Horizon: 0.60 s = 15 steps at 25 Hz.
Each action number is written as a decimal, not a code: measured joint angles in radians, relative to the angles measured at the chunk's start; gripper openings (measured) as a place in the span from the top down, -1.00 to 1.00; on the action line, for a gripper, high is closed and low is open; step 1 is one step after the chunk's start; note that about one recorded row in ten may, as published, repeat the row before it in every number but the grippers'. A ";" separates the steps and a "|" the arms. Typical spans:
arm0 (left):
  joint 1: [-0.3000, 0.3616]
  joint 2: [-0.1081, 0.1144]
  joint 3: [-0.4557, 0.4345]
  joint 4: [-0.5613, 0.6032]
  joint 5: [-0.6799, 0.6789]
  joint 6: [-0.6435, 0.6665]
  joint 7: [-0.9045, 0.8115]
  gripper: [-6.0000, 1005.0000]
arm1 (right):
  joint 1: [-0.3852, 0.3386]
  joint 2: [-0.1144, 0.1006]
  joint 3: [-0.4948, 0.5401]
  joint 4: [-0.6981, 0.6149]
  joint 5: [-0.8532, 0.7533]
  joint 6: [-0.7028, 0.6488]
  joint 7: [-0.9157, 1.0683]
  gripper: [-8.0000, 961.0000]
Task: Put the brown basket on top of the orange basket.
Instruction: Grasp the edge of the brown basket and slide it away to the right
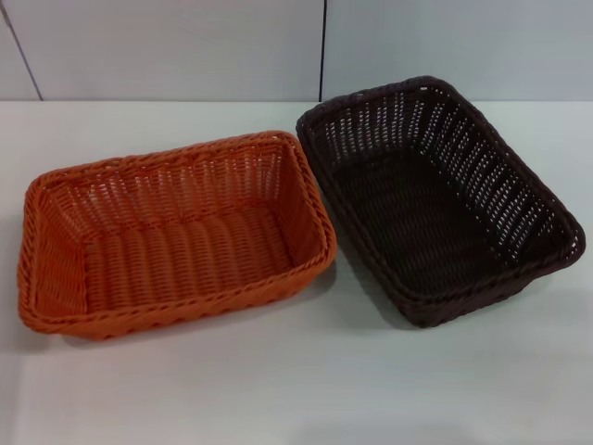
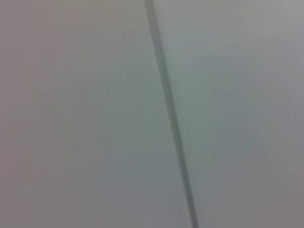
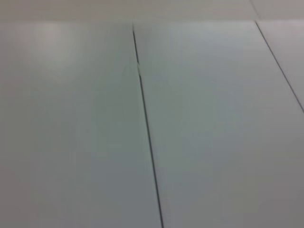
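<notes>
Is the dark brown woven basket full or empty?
Empty. The head view looks straight into the dark brown woven basket and shows only its bare woven bottom and sloping sides.

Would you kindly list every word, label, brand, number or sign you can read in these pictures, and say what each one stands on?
None: no readable text shows in any view.
The orange basket and the brown basket carry no label, only plain weave.
The white table bears no marking.
Both wrist views show only plain grey panels with dark seams.
</notes>
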 joint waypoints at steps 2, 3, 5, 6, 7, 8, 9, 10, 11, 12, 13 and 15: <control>-0.025 -0.002 0.001 0.130 -0.007 0.108 -0.061 -0.55 | 0.001 0.000 -0.018 -0.012 0.000 -0.025 0.000 -0.70; -0.025 -0.002 0.001 0.130 -0.007 0.108 -0.061 -0.55 | 0.003 0.000 -0.029 -0.015 -0.001 -0.033 -0.001 -0.70; -0.069 -0.005 0.004 0.333 -0.042 0.250 -0.164 -0.55 | 0.009 -0.002 -0.051 -0.024 -0.001 -0.052 -0.003 -0.70; -0.069 -0.005 0.004 0.333 -0.042 0.250 -0.164 -0.55 | 0.009 -0.003 -0.062 -0.034 -0.001 -0.062 -0.003 -0.70; -0.087 -0.005 0.007 0.409 -0.056 0.308 -0.202 -0.55 | 0.009 -0.004 -0.072 -0.045 -0.001 -0.071 -0.003 -0.70; -0.109 -0.006 0.006 0.522 -0.065 0.378 -0.241 -0.55 | 0.009 -0.005 -0.079 -0.058 -0.001 -0.073 -0.003 -0.70; -0.117 -0.006 0.004 0.559 -0.066 0.397 -0.252 -0.55 | 0.008 -0.007 -0.083 -0.071 -0.003 -0.067 -0.003 -0.70; -0.126 -0.006 0.003 0.595 -0.066 0.413 -0.266 -0.55 | 0.008 -0.010 -0.087 -0.088 -0.008 -0.051 0.002 -0.70; -0.133 -0.005 0.001 0.629 -0.067 0.422 -0.287 -0.55 | 0.008 -0.015 -0.088 -0.107 -0.021 -0.018 0.010 -0.70; -0.133 -0.005 0.001 0.629 -0.067 0.422 -0.287 -0.55 | 0.009 -0.022 -0.088 -0.127 -0.045 0.023 0.029 -0.70; -0.139 -0.004 -0.001 0.665 -0.067 0.426 -0.324 -0.55 | 0.009 -0.032 -0.086 -0.153 -0.074 0.061 0.050 -0.70; -0.145 -0.002 -0.002 0.688 -0.068 0.425 -0.352 -0.55 | 0.002 -0.061 -0.080 -0.230 -0.155 0.168 0.132 -0.70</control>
